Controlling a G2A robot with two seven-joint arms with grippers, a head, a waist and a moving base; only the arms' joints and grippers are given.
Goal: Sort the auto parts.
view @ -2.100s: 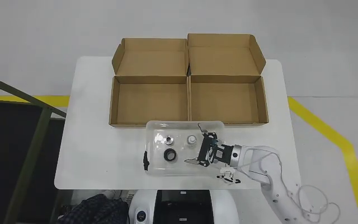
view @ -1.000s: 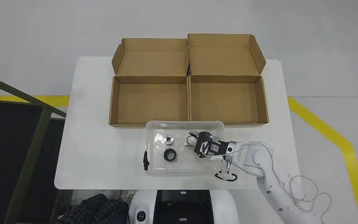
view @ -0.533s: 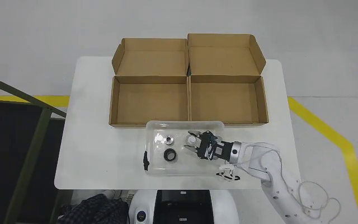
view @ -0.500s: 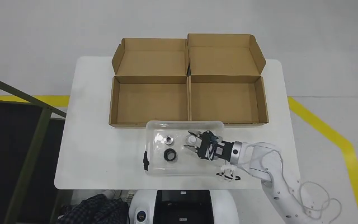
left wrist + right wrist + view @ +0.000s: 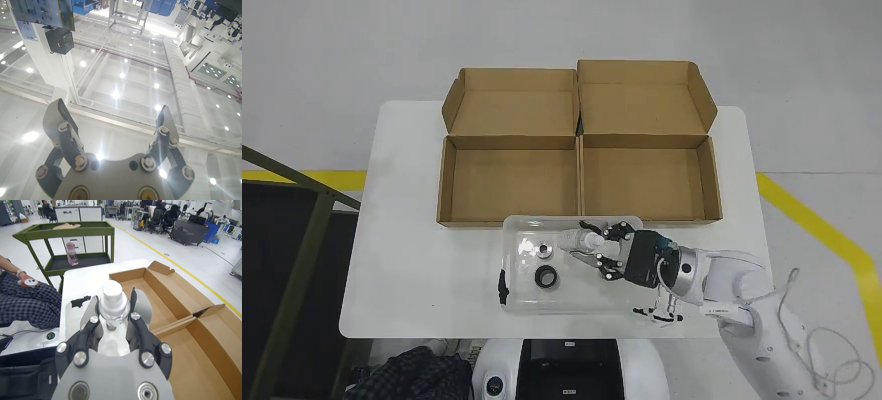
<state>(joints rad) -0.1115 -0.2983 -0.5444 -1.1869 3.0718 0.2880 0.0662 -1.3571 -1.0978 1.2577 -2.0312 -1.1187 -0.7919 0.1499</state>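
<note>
your right gripper (image 5: 113,308) has its fingers pinching the white part (image 5: 112,296) by its clear collar, over the clear bin (image 5: 510,292); on your left gripper (image 5: 111,106) the fingers are spread, holding nothing. the hold looks narrow on a round, smooth collar, so a fast swing toward the cardboard boxes (image 5: 510,185) could let it twist out and drop onto the black ring (image 5: 546,278) below.

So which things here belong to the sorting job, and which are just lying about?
Job:
white part, gripped in the right hand
silver part and black ring in the clear bin
two cardboard boxes

Lying about:
green cart
pink bottle on its lower shelf
left hand, open, holding nothing
</note>
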